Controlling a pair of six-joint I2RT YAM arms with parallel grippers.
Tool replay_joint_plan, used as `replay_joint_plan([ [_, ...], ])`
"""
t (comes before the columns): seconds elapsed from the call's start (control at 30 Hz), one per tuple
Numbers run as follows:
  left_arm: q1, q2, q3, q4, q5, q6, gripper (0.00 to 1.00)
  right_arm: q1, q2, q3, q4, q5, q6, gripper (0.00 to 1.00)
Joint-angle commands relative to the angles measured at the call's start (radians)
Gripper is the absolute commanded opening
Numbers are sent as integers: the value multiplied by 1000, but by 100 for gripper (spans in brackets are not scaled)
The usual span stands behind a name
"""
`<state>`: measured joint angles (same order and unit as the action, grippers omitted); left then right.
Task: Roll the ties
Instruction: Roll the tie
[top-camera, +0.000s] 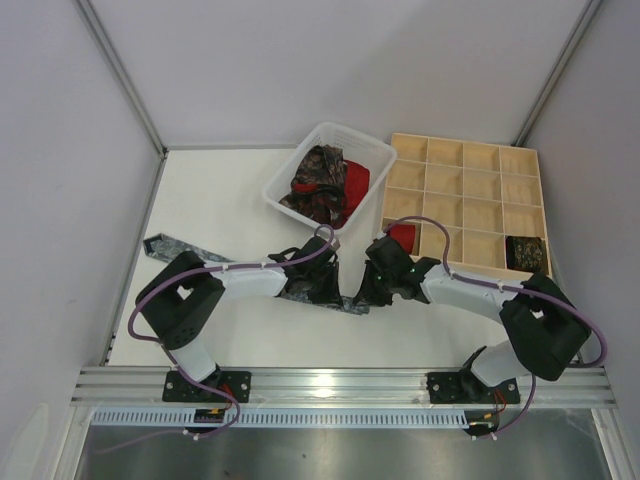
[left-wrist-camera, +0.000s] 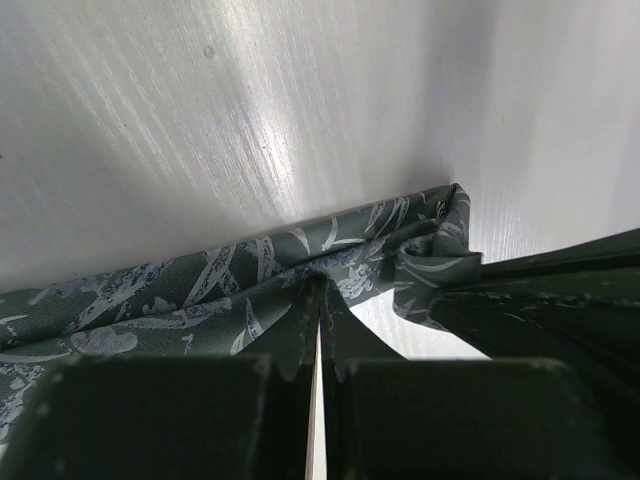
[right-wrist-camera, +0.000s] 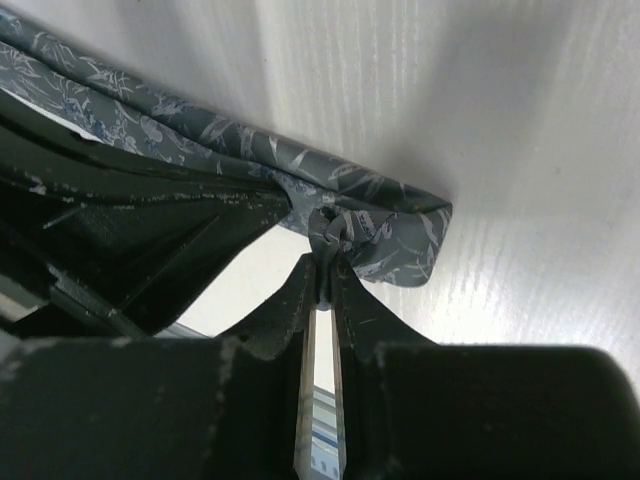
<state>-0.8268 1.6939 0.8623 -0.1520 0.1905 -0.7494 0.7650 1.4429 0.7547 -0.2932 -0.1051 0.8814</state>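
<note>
1. Both arms meet at mid-table over the grey patterned tie (top-camera: 160, 245), which lies flat from the table's left side to its centre.
2. The left gripper (left-wrist-camera: 320, 292) has its jaws pressed together on the cloth beside the tie's doubled-over end. The right gripper (right-wrist-camera: 323, 262) pinches that end, jaws narrow.
3. The roll appears only just begun, with one fold made. The next move likely calls for turning the pinched end over itself while keeping the fabric taut.
4. The white basket (top-camera: 292, 160) holds a loose paisley tie (top-camera: 318, 182) and a red tie (top-camera: 357, 180).
5. The wooden grid tray (top-camera: 465, 215) holds a red roll (top-camera: 403, 235) in a near-left compartment and a dark roll (top-camera: 527, 250) in a near-right one.
</note>
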Motion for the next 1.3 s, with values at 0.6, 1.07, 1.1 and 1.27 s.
replay_joint_plan([
  [0.6,6,-25,-23,-4,4,7,1,-18,47,-80,265,-84,-39,34],
  [1.07,6,-30,-29,-8,18,-18,2,-93,-98,-273,473,-191,-62,40],
  [1.1,6,-30,-29,-8,20,-19,2,-95,-95,-278,476,-191,-64,40],
  [1.27,5,-31,-29,-9,21,-24,2,-124,-55,-291,551,-246,-56,38],
])
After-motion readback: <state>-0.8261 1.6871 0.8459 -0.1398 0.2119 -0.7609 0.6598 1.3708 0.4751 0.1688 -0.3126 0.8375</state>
